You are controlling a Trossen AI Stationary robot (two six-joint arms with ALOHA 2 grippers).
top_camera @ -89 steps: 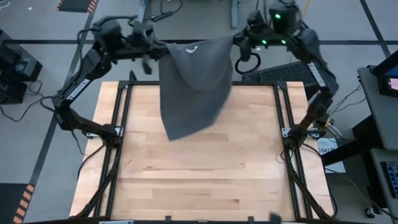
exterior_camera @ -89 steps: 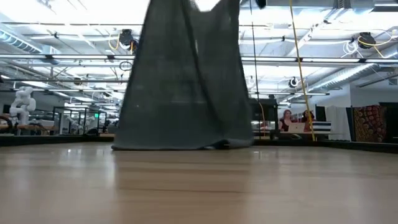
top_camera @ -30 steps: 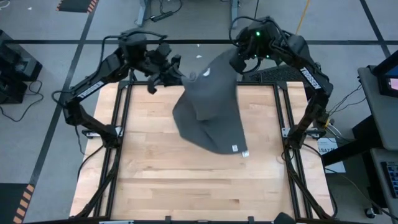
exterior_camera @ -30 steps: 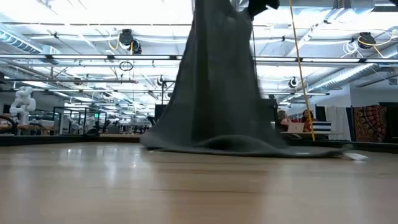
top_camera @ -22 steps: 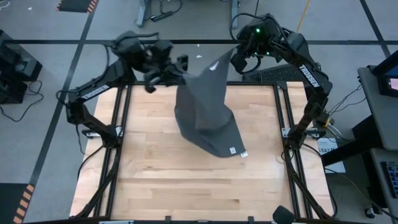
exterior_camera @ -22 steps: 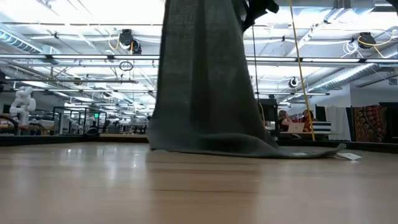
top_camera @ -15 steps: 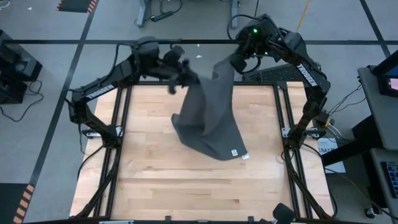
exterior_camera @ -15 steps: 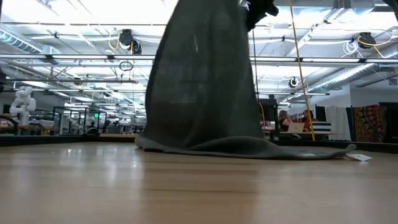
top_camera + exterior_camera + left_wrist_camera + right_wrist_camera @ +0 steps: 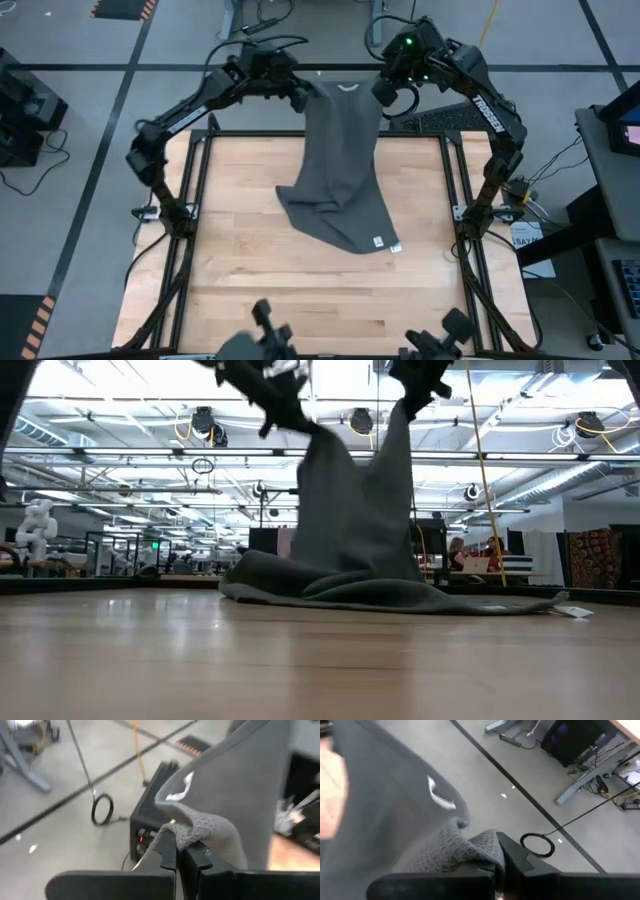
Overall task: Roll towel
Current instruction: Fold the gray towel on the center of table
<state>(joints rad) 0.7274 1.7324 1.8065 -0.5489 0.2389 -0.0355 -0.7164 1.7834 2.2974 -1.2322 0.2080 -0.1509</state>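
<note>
The dark grey towel (image 9: 340, 160) hangs from both grippers over the table's far edge. Its lower part (image 9: 335, 220) lies bunched on the wooden table (image 9: 250, 270), with a small white tag (image 9: 380, 240) at its near right corner. My left gripper (image 9: 303, 95) is shut on the towel's upper left corner and my right gripper (image 9: 380, 95) on the upper right corner. In the low view the towel (image 9: 350, 520) forms a tent between both grippers, its foot spread on the table. My left gripper pinches a bunched corner of the towel's top edge (image 9: 192, 832) between its two fingers. The corner is held high above the table's far edge and the cloth hangs below. My right gripper pinches the towel's other top corner (image 9: 470, 850), bunched, between its two fingers. The corner is lifted high and the cloth slopes down to the table.
A black frame (image 9: 190, 200) runs along the table's left and right sides. Bare wood lies near of the towel. Two dark parts (image 9: 270, 335) show at the table's near edge. The room beyond holds equipment and a person (image 9: 462, 555) far off.
My left gripper has moved toward the table's right and far edge, closer to my right gripper, still holding the towel. The towel's top edge has narrowed between the grippers, and more of its lower part has settled and spread on the table.
</note>
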